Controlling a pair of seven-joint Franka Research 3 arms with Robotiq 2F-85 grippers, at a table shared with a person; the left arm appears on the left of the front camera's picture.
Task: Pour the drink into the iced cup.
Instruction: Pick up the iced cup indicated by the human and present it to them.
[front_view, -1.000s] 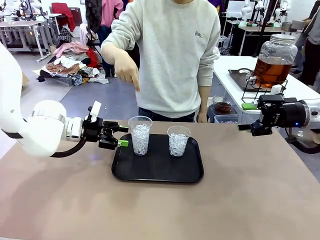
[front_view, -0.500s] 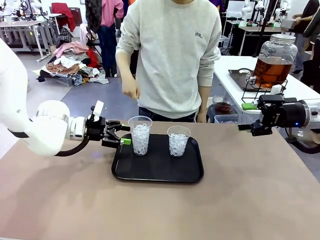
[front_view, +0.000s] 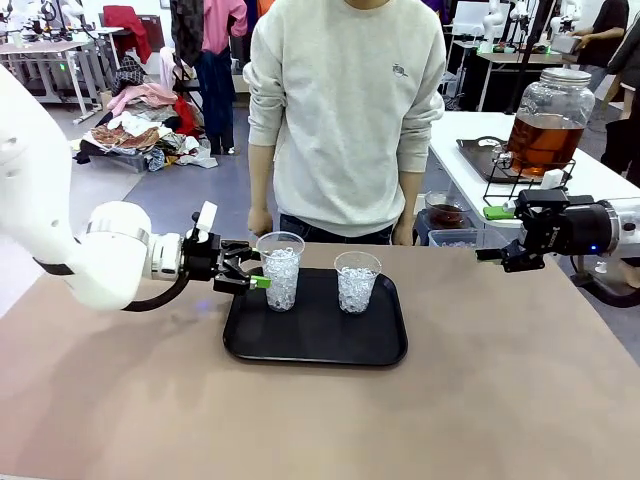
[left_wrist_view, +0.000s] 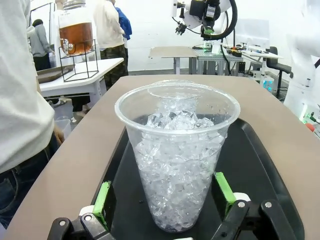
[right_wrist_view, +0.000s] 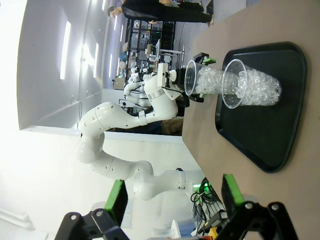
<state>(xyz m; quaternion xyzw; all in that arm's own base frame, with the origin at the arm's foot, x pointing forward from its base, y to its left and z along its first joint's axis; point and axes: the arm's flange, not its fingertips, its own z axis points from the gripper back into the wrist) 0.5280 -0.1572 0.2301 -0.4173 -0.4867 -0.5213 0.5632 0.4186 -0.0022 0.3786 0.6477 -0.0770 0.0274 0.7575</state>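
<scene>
Desk: brown top, one black tray at its middle.
Tray: two clear cups of ice, upright and apart. The left cup is near the tray's far left corner and the right cup is near its far right corner.
Left gripper: level, at the tray's left edge. Its jaws are wide, one to each side of the left cup. In the wrist view the green pads stand clear of the cup wall.
Right gripper: above the desk's far right edge, well apart from the tray, jaws wide with nothing between them.
Drink: amber, in a glass jar on a wire stand, on a white side desk at far right.
Person: stands at the far edge, arms down.
</scene>
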